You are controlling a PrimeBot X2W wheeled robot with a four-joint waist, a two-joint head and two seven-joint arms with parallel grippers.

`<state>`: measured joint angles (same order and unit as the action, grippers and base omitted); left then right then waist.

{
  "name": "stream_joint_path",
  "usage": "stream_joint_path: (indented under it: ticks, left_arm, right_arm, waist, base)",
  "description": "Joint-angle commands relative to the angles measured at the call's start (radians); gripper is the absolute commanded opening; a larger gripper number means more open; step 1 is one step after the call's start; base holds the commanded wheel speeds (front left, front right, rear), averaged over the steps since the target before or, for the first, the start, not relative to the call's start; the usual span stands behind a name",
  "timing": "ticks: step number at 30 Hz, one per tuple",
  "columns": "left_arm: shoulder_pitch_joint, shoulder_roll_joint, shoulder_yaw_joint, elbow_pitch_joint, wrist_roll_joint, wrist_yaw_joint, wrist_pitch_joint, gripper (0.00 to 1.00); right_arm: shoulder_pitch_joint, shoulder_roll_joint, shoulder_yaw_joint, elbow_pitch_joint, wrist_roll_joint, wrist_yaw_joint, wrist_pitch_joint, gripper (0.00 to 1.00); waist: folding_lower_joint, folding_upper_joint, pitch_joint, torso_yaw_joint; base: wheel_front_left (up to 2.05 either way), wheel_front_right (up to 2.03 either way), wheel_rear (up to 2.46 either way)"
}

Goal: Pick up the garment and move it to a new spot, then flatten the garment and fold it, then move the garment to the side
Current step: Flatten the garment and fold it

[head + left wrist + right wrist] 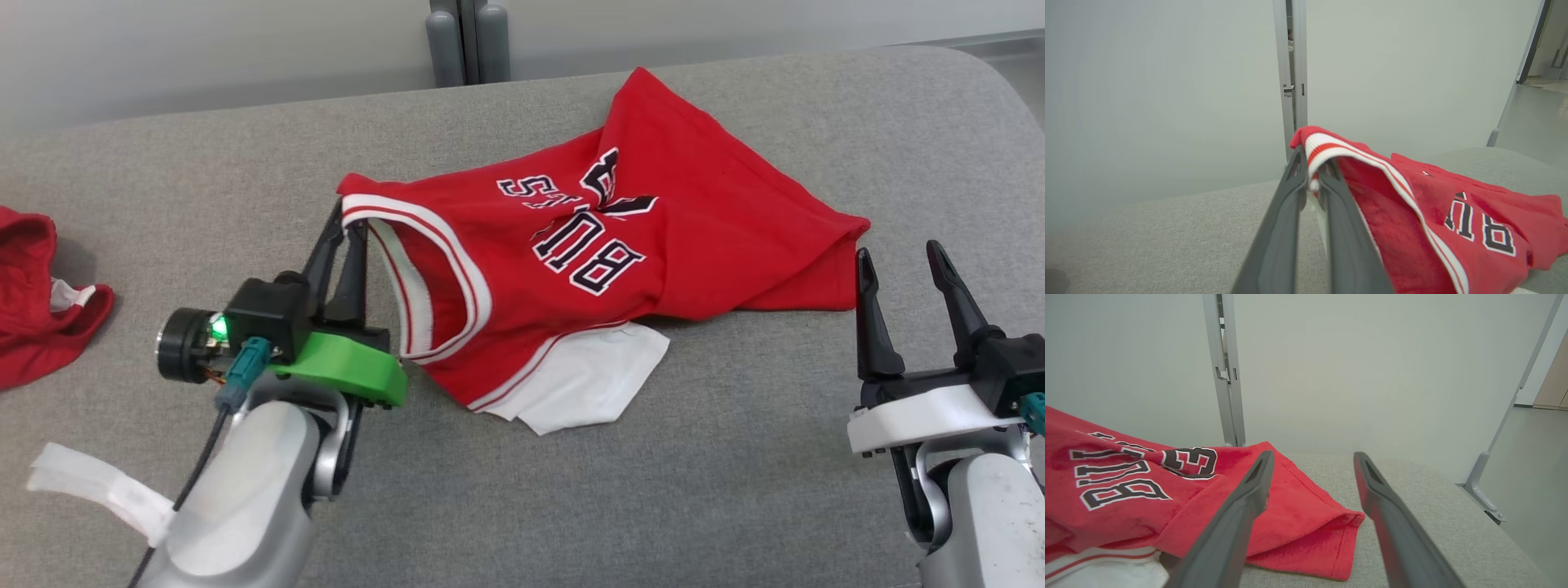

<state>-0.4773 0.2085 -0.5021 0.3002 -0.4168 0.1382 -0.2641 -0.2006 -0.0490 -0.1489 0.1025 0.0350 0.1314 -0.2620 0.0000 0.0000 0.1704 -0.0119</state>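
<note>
Jersey (571, 269) long axis left-right, trimmed end at left pincer (347, 214)

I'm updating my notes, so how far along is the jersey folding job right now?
Done: nothing finished; the jersey lies crumpled on the grey cushion. In hand: the left tool is shut on its striped edge, while the right tool hangs open by the opposite corner. Left: lifting and moving it, flattening, folding, setting aside.

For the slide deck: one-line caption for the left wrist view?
Left gripper shut on the striped trim of a red jersey lying crumpled on a grey cushion.
</note>
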Motion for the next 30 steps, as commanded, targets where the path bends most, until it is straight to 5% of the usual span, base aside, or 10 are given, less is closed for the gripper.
stream_joint_path:
  ticks: [1, 10, 18, 19, 20, 30]
  left_arm:
    - [-0.013, 0.039, 0.014, -0.001, 0.024, -0.008, 0.000, 0.00]
    - [-0.281, 0.183, 0.035, 0.200, 0.084, -0.099, 0.035, 0.00]
    - [-0.481, 0.191, 0.041, 0.504, 0.081, -0.148, 0.042, 0.00]
    - [-0.502, 0.184, 0.047, 0.561, 0.074, -0.152, 0.034, 0.75]
    - [-0.508, 0.178, 0.055, 0.584, 0.063, -0.155, 0.031, 1.00]
    - [-0.448, 0.113, 0.100, 0.694, -0.024, -0.226, 0.001, 1.00]
  right_arm:
    - [0.001, -0.003, 0.002, -0.006, 0.007, -0.001, -0.004, 1.00]
    - [-0.055, -0.003, 0.051, -0.007, 0.017, -0.001, -0.004, 1.00]
    - [-0.089, -0.003, 0.075, -0.007, 0.029, -0.001, -0.003, 1.00]
    - [-0.092, -0.003, 0.074, -0.007, 0.030, -0.001, -0.003, 1.00]
    - [-0.093, -0.003, 0.074, -0.007, 0.030, -0.001, -0.003, 1.00]
    - [-0.065, -0.003, 0.063, 0.016, 0.013, -0.001, -0.003, 1.00]
  waist:
    - [0.0000, 0.0000, 0.007, -0.003]
    - [0.0000, 0.0000, 0.097, -0.087]
    - [0.0000, 0.0000, 0.179, -0.163]
    - [0.0000, 0.0000, 0.188, -0.170]
    - [0.0000, 0.0000, 0.190, -0.171]
    - [0.0000, 0.0000, 0.151, -0.120]
  base:
    - [0.00, 0.00, 0.00]
    - [0.00, 0.00, 0.00]
    - [0.00, 0.00, 0.00]
    - [0.00, 0.00, 0.00]
    - [0.00, 0.00, 0.00]
    - [0.00, 0.00, 0.00]
